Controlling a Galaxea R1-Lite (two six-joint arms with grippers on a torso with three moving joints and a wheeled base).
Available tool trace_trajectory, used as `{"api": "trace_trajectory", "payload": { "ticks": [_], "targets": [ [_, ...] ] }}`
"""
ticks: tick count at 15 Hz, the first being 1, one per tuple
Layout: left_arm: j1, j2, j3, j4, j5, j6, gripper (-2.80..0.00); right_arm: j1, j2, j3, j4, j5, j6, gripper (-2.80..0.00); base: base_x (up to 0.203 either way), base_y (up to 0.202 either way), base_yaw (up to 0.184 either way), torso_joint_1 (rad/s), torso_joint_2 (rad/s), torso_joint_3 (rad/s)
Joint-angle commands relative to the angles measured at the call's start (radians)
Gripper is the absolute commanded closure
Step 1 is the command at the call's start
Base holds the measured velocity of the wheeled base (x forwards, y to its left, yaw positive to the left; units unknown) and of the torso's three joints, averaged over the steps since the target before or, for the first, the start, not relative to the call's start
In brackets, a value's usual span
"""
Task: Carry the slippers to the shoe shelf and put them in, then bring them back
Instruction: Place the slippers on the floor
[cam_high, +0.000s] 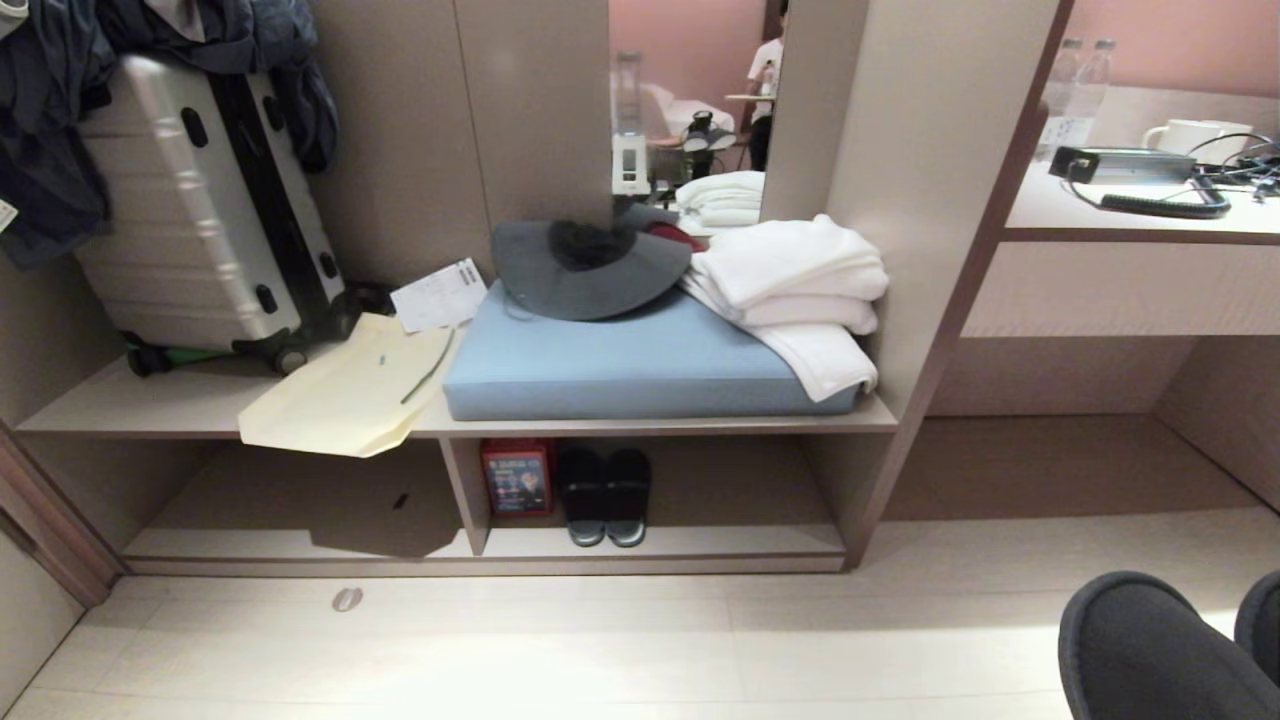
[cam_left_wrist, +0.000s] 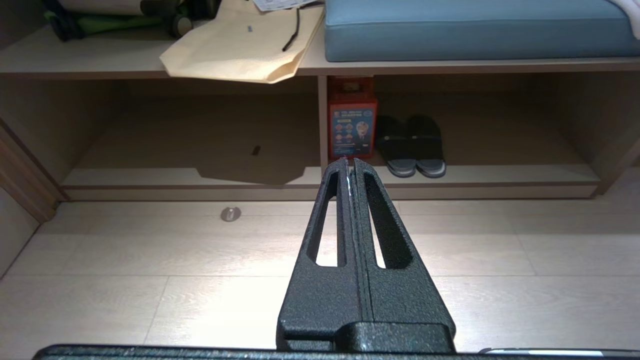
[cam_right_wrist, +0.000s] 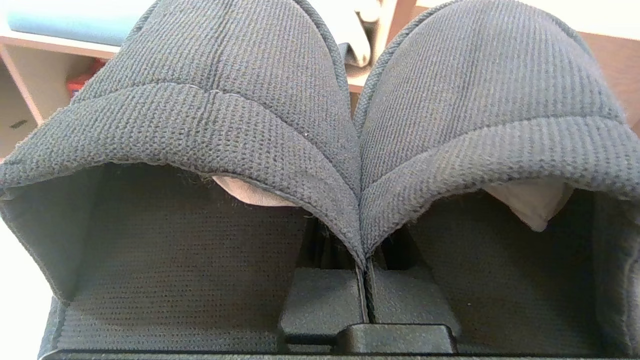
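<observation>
Currently you are in the outbound carry. The slippers (cam_high: 1150, 650), a blue-grey knit pair, hang at the lower right of the head view over the floor (cam_high: 600, 650). They are well apart from the shoe shelf (cam_high: 720, 545) and not yet in it.

Right claw (cam_right_wrist: 366, 292): clenched on the slippers (cam_right_wrist: 225, 115), pinching the two inner edges together so that both shoes ride side by side, toes forward.

Left claw (cam_left_wrist: 348, 161): clenched on nothing, tilted steeply down above the floor and pointing at the shelf's upright divider.

Next move, as a judgement: bring the robot closer, then carry the right arm low and forward under the thin top board. The right compartment already holds a red box (cam_high: 517, 477) against the divider, with a darker pair (cam_high: 603, 495) just beside it. You should therefore aim for the bare base board to the right of that pair, or for the left compartment.

Views compared:
- The head view best shows the blue cushion (cam_high: 640, 365), the hat, the towels and the desk (cam_high: 1130, 215) to the right.
- The left wrist view shows the shelf (cam_left_wrist: 500, 175), its depth and the darker pair (cam_left_wrist: 411, 145) more plainly.
- Only the right wrist view shows the grip itself. The slippers fill it and hide most of the shelf.
</observation>
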Motion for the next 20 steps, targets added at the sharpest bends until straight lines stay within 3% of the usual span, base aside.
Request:
{"api": "trace_trajectory", "payload": {
  "ticks": [1, 20],
  "targets": [
    [0.001, 0.001, 0.0, 0.0, 0.0, -0.001, 0.0, 0.0, 0.001, 0.001, 0.0, 0.0, 0.0, 0.0, -0.001, -0.142, 0.007, -0.001, 0.0, 0.005],
    [0.0, 0.001, 0.002, 0.0, 0.0, -0.002, 0.0, 0.0, 0.001, 0.0, -0.001, 0.001, 0.0, 0.0, 0.0, -0.195, 0.002, 0.003, 0.0, 0.002]
  ]
}}
